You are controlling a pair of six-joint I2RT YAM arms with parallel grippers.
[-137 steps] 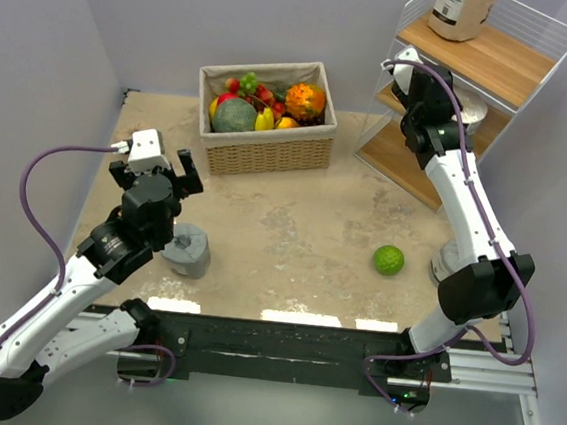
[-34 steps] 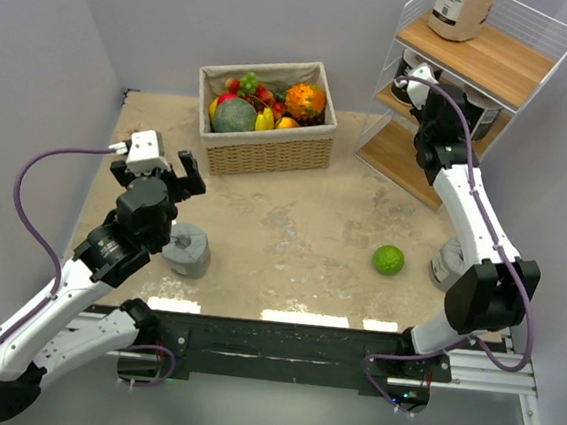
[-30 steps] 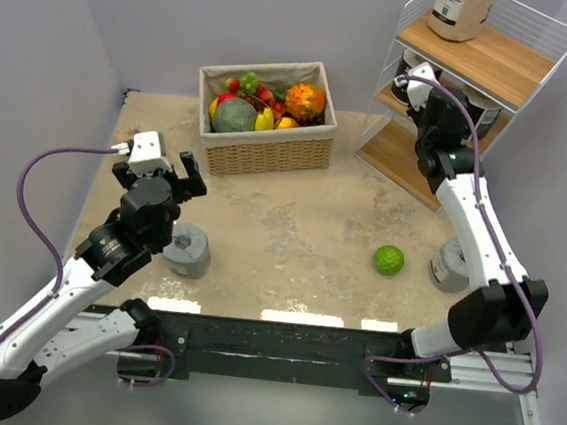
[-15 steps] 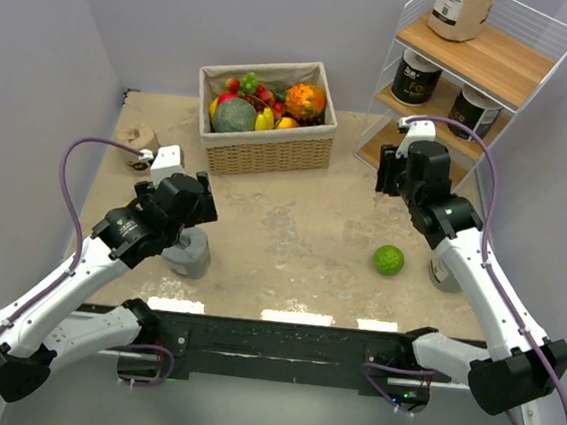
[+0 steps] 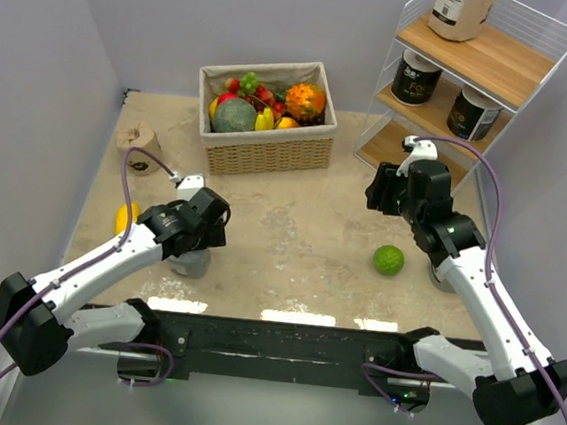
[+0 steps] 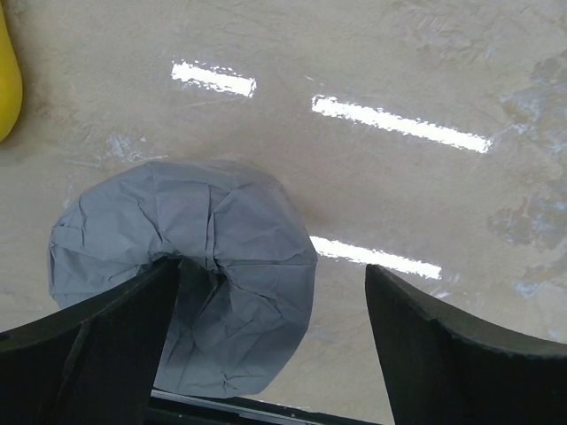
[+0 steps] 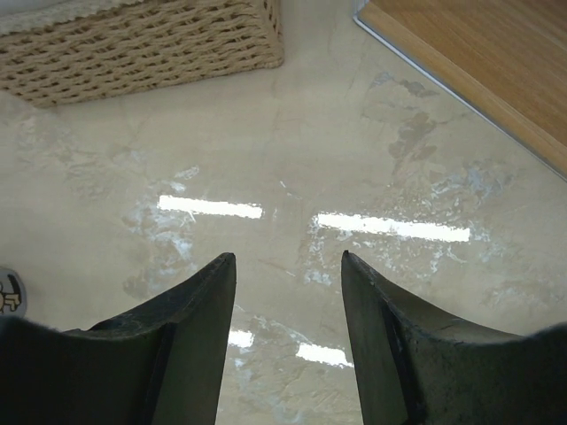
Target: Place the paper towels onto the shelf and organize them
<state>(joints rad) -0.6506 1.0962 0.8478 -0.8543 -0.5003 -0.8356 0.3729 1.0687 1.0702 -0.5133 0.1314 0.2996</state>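
Left gripper (image 6: 270, 273) was spread wide over the crumpled grey wrapped paper towel roll (image 6: 177, 230), not squeezing it, while the right gripper (image 7: 288, 261) hung partly open, empty, above the beige tabletop (image 7: 292, 150).

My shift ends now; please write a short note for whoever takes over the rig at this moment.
Left gripper: open over a grey roll, not gripping.
Right gripper: open, empty, above the table near the shelf.
Done: two black rolls on the middle tier, one tan roll on top.
Left: that grey roll, a second tan roll at the table's far left, a second grey roll half hidden by the right arm.
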